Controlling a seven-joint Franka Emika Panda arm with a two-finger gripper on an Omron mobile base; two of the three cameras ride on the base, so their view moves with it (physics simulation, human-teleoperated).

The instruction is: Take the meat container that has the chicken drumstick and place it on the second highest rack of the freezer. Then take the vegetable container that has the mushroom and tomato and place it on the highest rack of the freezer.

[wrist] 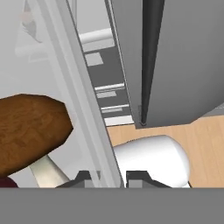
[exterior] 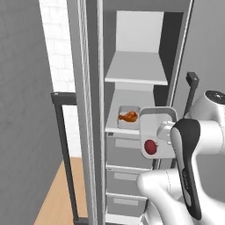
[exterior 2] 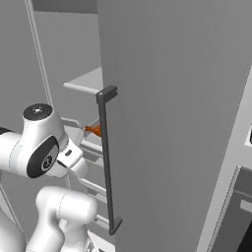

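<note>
The vegetable container is up in the air in front of the open freezer, carried by the arm, so it's off any shelf right now. In the left base view you can see its pale rim sticking out from behind the arm's dark-banded link, with the tomato sitting low in it, near the tray's near end. Behind it, the meat container is parked on the lower of the two pale shelves, with the chicken drumstick lying inside. The upper shelf is above that, and grey drawers stack below.

Right base view: the freezer door with its long dark bar handle hides most of the interior. Just left of the handle a sliver of the orange drumstick pokes out, and the arm's wrist sits just in front of that.

Hand view: the tool has its two dark tips pinched on the thin wall of the vegetable container, one tip each side, so it's clenched on the tray's edge. A big brown-capped mushroom with a pale stem is inside the tray to the left. Wood floor shows beyond the tray, with the door and its handle further off.
</note>
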